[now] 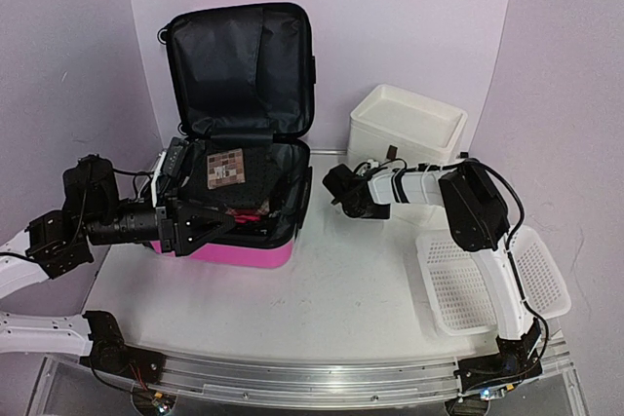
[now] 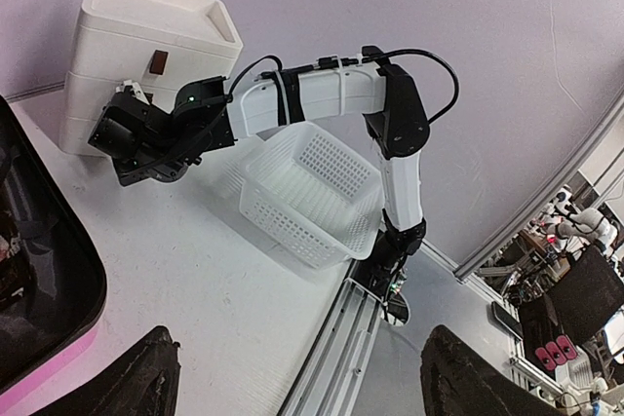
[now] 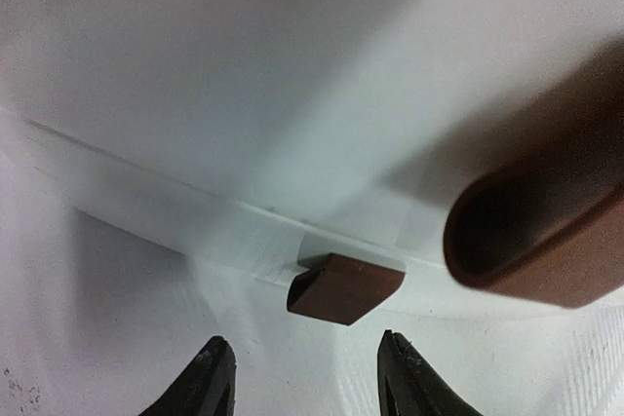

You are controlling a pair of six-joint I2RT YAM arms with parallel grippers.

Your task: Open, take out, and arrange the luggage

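The hot-pink suitcase [image 1: 244, 252] lies open at the left middle of the table. Its black-lined lid [image 1: 239, 65] stands upright against the back wall. A brown patterned packet [image 1: 226, 168] and other dark items lie in the lower half. My left gripper [image 1: 234, 219] is open and empty over the suitcase's front left part, pointing right. In the left wrist view its fingertips [image 2: 146, 377] are wide apart and the suitcase rim [image 2: 54, 289] shows at the left. My right gripper [image 1: 336, 187] is open and empty, just right of the suitcase.
A white plastic drawer stack [image 1: 405, 124] stands at the back right; the right gripper [image 3: 307, 358] faces one brown drawer handle [image 3: 346, 287] up close. A white mesh basket [image 1: 487, 280] sits at the front right and also shows in the left wrist view [image 2: 312, 192].
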